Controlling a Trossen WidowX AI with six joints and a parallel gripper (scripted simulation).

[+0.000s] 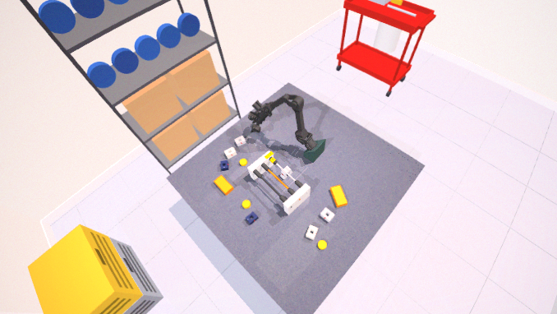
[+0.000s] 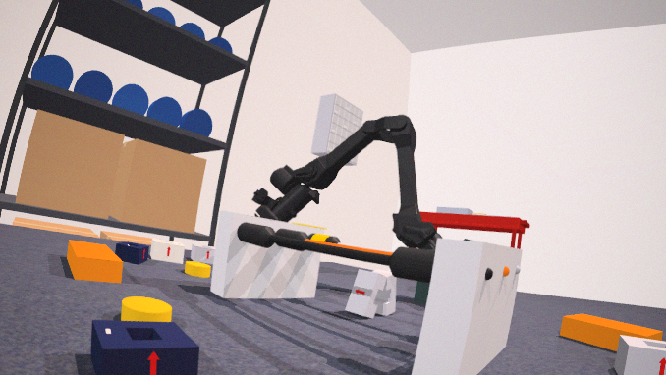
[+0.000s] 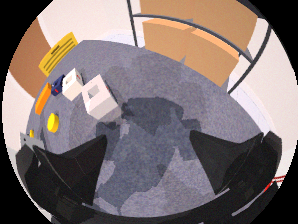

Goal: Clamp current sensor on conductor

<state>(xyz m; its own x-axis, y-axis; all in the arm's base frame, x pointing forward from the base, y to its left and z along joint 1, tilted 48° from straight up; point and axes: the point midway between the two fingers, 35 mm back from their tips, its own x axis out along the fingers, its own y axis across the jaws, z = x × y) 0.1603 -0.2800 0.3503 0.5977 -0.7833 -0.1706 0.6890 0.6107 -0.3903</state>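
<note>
An open white sensor [image 1: 285,172] [image 2: 362,296] stands on the floor mat between two white end blocks, tilted, its red arrow pointing left in the exterior view. Black, orange and white conductors run between the blocks. The white conductor [image 1: 281,167] passes closest to the sensor in the top view, with a yellow band at its far end. A yellow label [image 1: 269,154] lies on that block's top; its lettering is unreadable. My gripper [image 1: 252,123] [image 2: 259,205] [image 3: 148,137] is open and empty, raised beyond the far block, over the mat near the closed white sensors.
Closed white sensors [image 1: 241,143] [image 3: 106,108], navy sensors [image 1: 223,168] [image 2: 118,358], yellow discs [image 1: 243,162] [image 3: 53,122] and orange blocks [image 1: 223,185] [image 2: 95,270] lie around the end blocks [image 1: 295,203] [image 2: 449,304]. A shelf rack stands behind; a red cart [image 1: 370,62] stands farther off.
</note>
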